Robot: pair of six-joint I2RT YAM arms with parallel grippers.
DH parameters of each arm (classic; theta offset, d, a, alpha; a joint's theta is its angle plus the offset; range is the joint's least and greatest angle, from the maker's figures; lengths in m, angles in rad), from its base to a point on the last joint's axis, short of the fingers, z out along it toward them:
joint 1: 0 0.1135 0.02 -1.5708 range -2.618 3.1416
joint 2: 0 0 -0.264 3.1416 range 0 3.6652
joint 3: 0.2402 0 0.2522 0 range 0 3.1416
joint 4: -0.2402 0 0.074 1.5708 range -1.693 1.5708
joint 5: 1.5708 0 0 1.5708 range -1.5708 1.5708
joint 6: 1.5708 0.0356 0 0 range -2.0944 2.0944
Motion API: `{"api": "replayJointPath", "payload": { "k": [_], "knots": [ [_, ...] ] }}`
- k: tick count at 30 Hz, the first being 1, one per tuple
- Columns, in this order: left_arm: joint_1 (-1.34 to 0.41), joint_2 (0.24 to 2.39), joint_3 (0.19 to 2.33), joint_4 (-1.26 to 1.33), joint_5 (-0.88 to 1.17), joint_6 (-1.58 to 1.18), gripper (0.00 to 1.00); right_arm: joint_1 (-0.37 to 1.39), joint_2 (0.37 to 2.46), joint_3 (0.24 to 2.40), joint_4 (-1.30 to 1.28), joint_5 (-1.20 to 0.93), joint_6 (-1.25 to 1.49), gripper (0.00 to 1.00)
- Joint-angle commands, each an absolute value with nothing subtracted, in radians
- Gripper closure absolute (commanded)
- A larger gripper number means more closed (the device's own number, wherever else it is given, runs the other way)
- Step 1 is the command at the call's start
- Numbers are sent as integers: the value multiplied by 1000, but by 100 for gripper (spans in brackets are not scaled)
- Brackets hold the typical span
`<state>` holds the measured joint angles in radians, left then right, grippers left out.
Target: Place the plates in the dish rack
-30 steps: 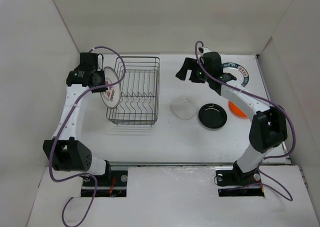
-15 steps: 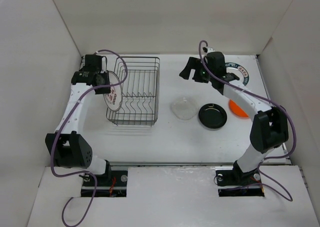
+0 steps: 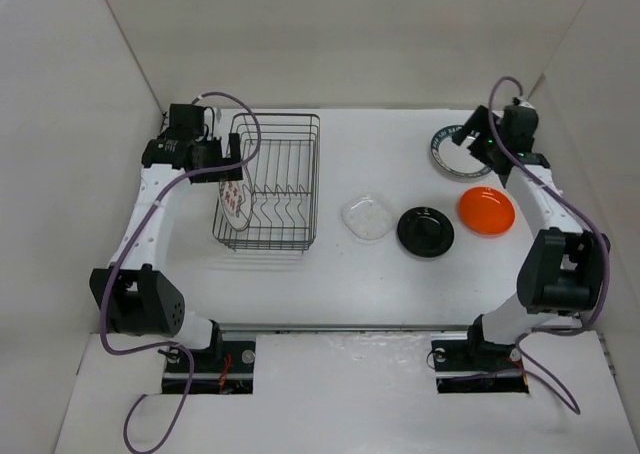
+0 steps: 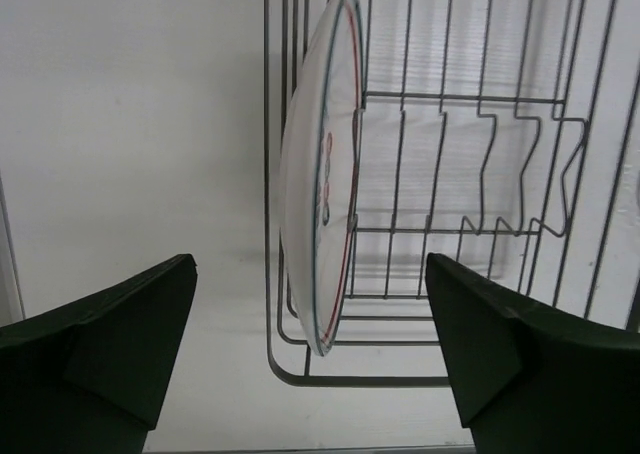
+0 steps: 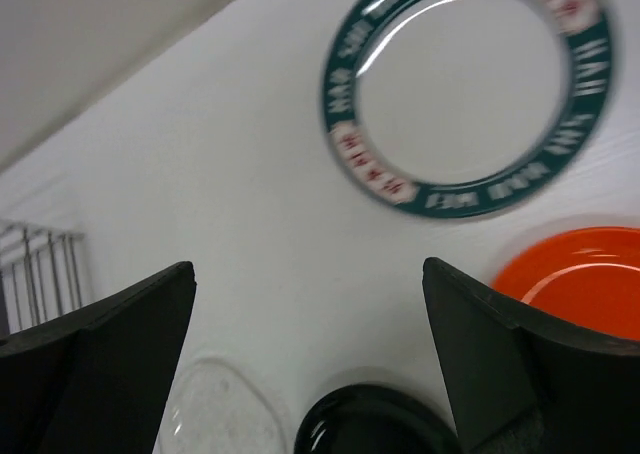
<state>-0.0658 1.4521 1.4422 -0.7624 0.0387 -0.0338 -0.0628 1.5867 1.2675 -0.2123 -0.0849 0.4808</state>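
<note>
Left arm:
- Left claw (image 4: 308, 266) is released. Its fingers (image 4: 120, 344) are spread wide and grip nothing.
- It hangs over the left end of the dish rack (image 3: 275, 179).
- The white plate with red marks (image 4: 318, 184) stands on edge inside the rack at that left end. It is close to upright, leaning a little, right by the end-wall wires.
- Both fingers are clear of the plate, one on each side of it.
- Cannot tell from the wrist view whether its lower rim sits between the zigzag prongs (image 4: 480, 164).

Right arm:
- Right claw (image 5: 308, 266) is released and empty.
- It is held above the far right part of the worktop (image 3: 330, 284), close to the plate with the dark blue-green rim (image 5: 465, 94).
- That plate lies flat near the far right corner. Its rim carries white lettering broken by red panels, slightly blurred in the wrist view.

Other plates lie flat on the worktop to the right of the rack, in a rough row:
- The clear wavy-edged plate (image 3: 367, 218) is nearest the rack but apart from it.
- The glossy black plate (image 3: 425, 231) is just beside the clear one, on its right.
- The orange plate (image 3: 486, 211) is right of the black one, near it but not touching.
- The blue-green-rimmed plate lies beyond the orange one, towards the back wall, with a gap between them.

Count: one plate in the rack, four on the worktop.
</note>
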Motion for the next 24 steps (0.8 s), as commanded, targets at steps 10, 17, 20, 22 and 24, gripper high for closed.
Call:
{"api": "replayJointPath", "payload": {
  "k": [10, 17, 20, 22, 24],
  "knots": [
    [-67, 1488, 1776, -798, 309, 83, 0, -360, 1790, 1282, -91, -195, 529, 1],
    [-67, 1497, 1767, -767, 440, 164, 0, -405, 2074, 1483, -130, -357, 480, 4],
    [-67, 1508, 1758, -767, 451, 164, 0, -405, 2147, 1551, -170, -357, 468, 6],
    [-58, 1520, 1758, -767, 460, 155, 0, -405, 2174, 1578, -179, -374, 459, 17],
    [-46, 1529, 1758, -767, 460, 155, 0, -405, 2198, 1614, -212, -374, 459, 25]
  ]
}}
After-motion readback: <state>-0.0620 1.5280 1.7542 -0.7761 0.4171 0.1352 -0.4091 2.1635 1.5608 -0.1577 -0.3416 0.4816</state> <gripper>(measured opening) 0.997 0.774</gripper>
